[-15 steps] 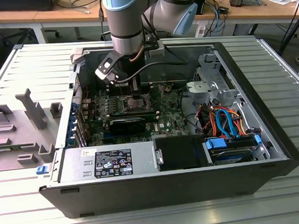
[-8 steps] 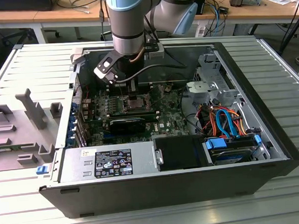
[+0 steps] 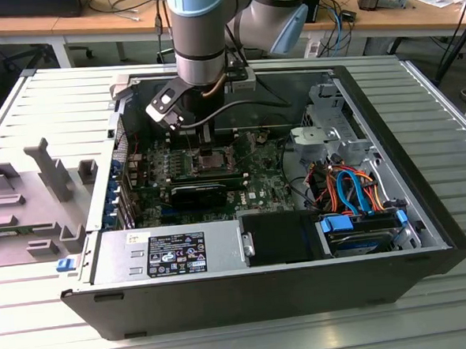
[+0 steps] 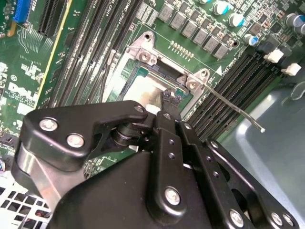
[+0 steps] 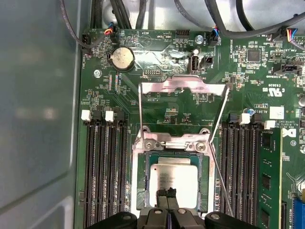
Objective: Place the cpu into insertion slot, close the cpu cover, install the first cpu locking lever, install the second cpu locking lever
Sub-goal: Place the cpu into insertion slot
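An open computer case (image 3: 264,295) lies on a slatted table (image 3: 38,345), the arm's gripper (image 5: 167,194) poised over its motherboard (image 5: 109,105), fingers drawn together. The cpu cover (image 5: 183,87) stands raised beside the insertion slot (image 5: 138,183), where the cpu (image 5: 174,177) lies flat, fingertips at one edge

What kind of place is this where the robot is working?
Probably a robotics lab or workshop: a robot arm reaches into an open computer case on a ribbed metal table, and wooden desks stand behind it.
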Controlling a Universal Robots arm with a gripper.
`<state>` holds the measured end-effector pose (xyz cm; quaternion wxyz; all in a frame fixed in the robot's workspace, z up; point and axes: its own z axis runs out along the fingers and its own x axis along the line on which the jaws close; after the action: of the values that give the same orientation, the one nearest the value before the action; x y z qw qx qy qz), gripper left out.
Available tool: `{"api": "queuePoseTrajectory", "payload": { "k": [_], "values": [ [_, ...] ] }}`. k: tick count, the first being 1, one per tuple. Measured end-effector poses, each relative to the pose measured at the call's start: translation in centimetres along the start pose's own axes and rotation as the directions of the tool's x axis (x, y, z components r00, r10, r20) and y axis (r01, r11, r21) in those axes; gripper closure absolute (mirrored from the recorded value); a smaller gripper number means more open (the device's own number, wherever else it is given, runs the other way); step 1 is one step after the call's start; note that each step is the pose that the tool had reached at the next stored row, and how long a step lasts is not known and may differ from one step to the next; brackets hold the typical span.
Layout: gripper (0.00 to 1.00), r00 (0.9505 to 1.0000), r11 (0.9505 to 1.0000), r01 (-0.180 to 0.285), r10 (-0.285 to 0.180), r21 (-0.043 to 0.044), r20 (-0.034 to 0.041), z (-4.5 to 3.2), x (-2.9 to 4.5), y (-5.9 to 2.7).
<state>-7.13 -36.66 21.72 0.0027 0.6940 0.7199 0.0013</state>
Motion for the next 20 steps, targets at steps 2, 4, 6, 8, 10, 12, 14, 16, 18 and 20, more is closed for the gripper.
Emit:
{"api": "queuePoseTrajectory", "payload": {
  "k": [2, 4, 6, 8, 10, 12, 14, 16, 18, 20],
  "values": [
    [0.89, 1.0, 1.0, 0.0, 0.0, -0.0001, -0.0001, -0.28, 0.0, 0.0],
    [0.89, 1.0, 1.0, 0.0, 0.0, 0.0, -0.0001, -0.51, 0.0, 0.01],
    [0.89, 1.0, 1.0, 0.0, 0.0, 0.0, -0.0001, -0.82, 0.0, 0.03],
    [0.89, 1.0, 1.0, 0.0, 0.0, 0.002, -0.0003, -1.04, -0.13, 0.13],
    [0.89, 1.0, 1.0, 0.0, 0.0, 0.0098, -0.0004, -1.05, -0.69, 0.49],
    [0.89, 1.0, 0.9997, 0.001, -0.001, 0.0241, -0.0011, -1.03, -0.85, 1.33],
    [0.89, 1.0, 0.9994, 0.001, -0.001, 0.0348, -0.0014, -1.03, -0.89, 2.03],
    [0.89, 1.0, 0.9992, 0.0, 0.0, 0.0394, -0.0026, -1.29, -0.9, 2.4],
    [0.89, 1.0, 0.9991, 0.0, 0.0, 0.0414, -0.0059, -1.82, -0.91, 2.49],
    [0.89, 0.9999, 0.9991, 0.0, 0.001, 0.0434, -0.0114, -2.5, -0.91, 2.56]
  ]
}}
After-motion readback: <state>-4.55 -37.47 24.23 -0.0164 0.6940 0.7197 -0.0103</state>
